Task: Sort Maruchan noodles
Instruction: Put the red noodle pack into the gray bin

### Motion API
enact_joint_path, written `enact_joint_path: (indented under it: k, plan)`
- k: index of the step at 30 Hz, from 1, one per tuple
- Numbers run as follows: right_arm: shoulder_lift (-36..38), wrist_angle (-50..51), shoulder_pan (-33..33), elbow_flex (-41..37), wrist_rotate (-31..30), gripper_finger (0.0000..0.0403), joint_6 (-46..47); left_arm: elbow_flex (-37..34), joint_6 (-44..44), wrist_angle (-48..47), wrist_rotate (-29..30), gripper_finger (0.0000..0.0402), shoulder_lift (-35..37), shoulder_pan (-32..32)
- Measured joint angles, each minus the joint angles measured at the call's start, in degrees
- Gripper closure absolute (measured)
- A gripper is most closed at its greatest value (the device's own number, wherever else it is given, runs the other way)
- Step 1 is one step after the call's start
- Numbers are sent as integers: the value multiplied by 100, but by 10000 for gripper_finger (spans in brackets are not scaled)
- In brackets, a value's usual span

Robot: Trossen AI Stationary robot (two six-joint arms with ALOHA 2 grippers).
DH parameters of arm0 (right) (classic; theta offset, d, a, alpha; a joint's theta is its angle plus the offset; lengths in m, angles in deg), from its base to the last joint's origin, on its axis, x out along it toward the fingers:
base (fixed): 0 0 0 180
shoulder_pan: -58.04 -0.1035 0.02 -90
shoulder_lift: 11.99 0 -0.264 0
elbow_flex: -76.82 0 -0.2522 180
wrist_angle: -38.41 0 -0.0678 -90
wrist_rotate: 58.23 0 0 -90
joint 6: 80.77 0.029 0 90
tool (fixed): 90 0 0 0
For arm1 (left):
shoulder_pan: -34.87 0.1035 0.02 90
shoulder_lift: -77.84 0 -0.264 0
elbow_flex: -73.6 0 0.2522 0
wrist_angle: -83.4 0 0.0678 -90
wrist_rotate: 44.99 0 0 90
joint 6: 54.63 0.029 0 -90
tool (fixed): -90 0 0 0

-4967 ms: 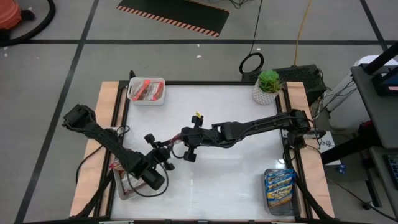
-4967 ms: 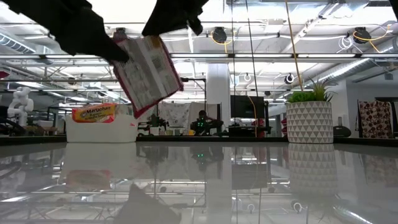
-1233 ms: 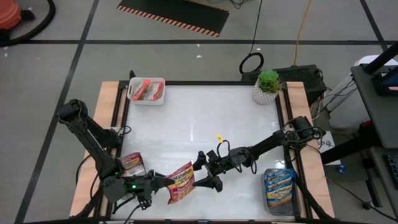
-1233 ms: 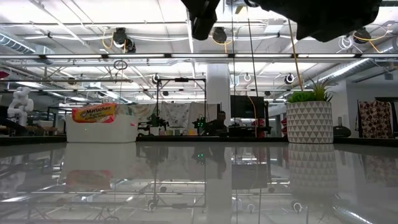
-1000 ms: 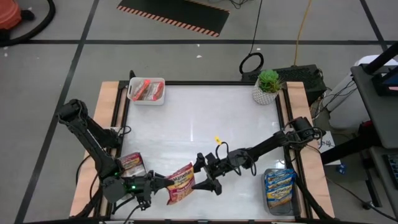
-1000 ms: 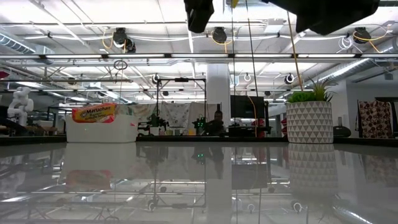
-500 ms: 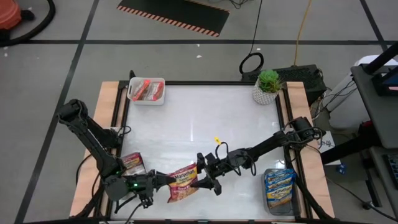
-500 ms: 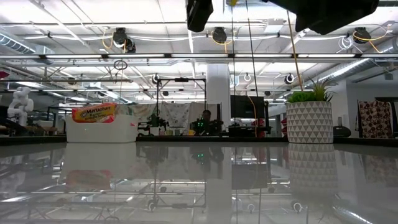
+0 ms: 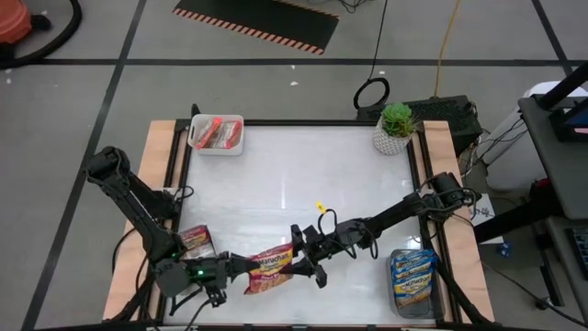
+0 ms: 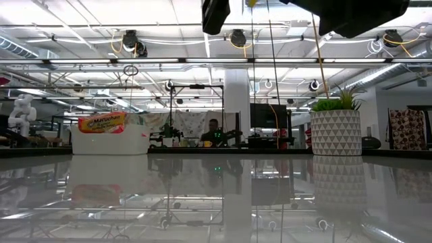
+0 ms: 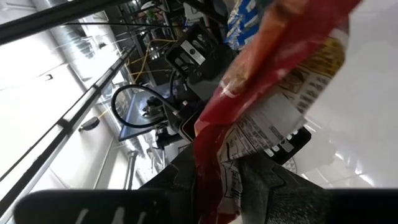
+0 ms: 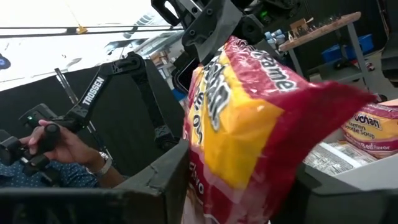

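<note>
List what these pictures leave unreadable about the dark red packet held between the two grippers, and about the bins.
- Dark red packet: the high view cannot show whether the right gripper has closed on it; in the right wrist view the packet covers the fingers.
- Left gripper: shut on the packet; its pads are hidden behind the wrapper in the left wrist view.
- Near-left bin: count hidden by the left arm.
- Low view: packet out of frame.

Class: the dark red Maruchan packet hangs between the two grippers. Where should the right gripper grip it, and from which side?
Grip the free edge of the dark red Maruchan packet, coming from the right: the left gripper already pinches the opposite edge, and the right gripper faces this one.
</note>
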Motion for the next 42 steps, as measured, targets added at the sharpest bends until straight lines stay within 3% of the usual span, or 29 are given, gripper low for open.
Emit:
enact_joint_path:
  k: [7,14,21,30,36,42]
  plan:
    - [0,0,11,0,8,258,4,0,-193,0,2,325,0,0]
    - [0,-7,13,0,2,259,15,0,-1487,-7,140,322,-2,24]
    - [0,11,18,-2,-8,259,-2,0,-2000,22,275,254,-2,31]
    - [180,-41,28,-2,-20,259,-88,0,-3176,224,1546,119,-2,-16]
    - [670,778,23,-2,-176,259,-429,0,-3434,1416,2019,104,76,-251]
    - [1425,2301,-200,-2,-1328,259,-1124,0,-4301,1549,2713,103,604,-678]
